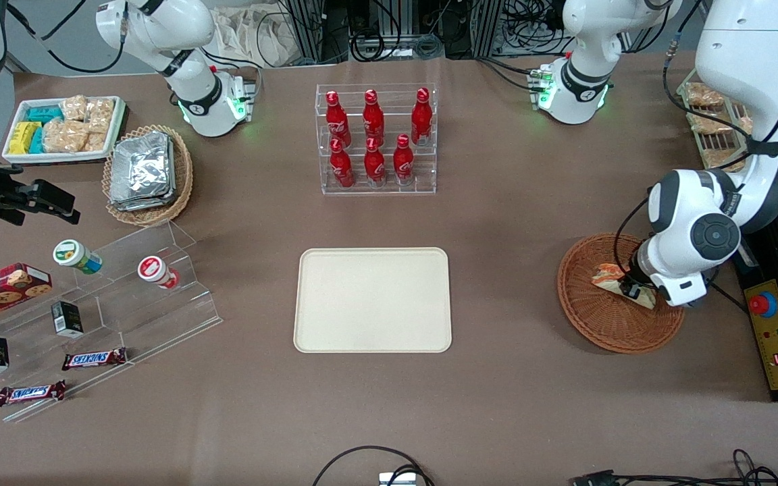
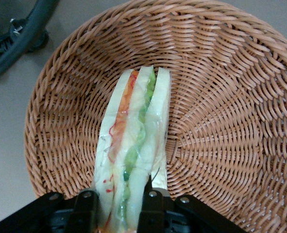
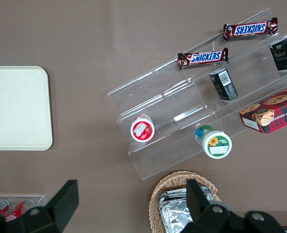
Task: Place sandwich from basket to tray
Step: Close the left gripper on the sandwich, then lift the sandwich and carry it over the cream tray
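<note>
The sandwich (image 1: 608, 275), a wrapped wedge with orange, green and white layers, lies in the reddish-brown wicker basket (image 1: 598, 327) toward the working arm's end of the table. My left gripper (image 1: 632, 291) is down inside the basket. In the left wrist view the sandwich (image 2: 133, 141) stands on edge on the basket's weave (image 2: 221, 97), and the gripper (image 2: 119, 213) has its two black fingers (image 2: 150, 206) at the two bread faces, still closing on it. The cream-beige tray (image 1: 372, 300) lies flat and bare at the table's middle; it also shows in the right wrist view (image 3: 17, 107).
A clear rack of red bottles (image 1: 375, 138) stands farther from the front camera than the tray. A yellow control box with a red button (image 1: 770, 334) lies beside the basket. Acrylic steps with snacks (image 1: 92, 317) and a foil-packet basket (image 1: 147, 174) sit toward the parked arm's end.
</note>
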Tool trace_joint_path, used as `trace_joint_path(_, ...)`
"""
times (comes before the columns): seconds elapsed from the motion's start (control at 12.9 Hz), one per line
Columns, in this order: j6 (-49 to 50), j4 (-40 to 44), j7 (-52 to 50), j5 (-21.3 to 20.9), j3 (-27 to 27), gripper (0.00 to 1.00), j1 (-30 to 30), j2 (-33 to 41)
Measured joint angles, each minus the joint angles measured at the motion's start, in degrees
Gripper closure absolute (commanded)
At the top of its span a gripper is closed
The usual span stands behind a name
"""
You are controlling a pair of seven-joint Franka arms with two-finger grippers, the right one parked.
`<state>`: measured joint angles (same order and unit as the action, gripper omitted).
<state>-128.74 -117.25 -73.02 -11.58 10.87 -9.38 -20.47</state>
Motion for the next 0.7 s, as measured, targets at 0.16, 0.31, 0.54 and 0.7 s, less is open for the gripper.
trace_joint_path(0.16, 3.1, 2.1, 1.7, 0.0, 0.2, 1.00, 0.0, -0.3)
trace_joint_path(0.31, 7.3, 5.4, 5.3, 0.0, 0.6, 1.00, 0.1, -0.3)
trace_joint_path(0.54, 16.8, 13.5, 10.2, 0.0, 3.0, 1.00, 0.1, -0.3)
trace_joint_path(0.7, 21.2, 18.1, 13.7, 0.0, 5.2, 1.00, 0.2, -0.3)
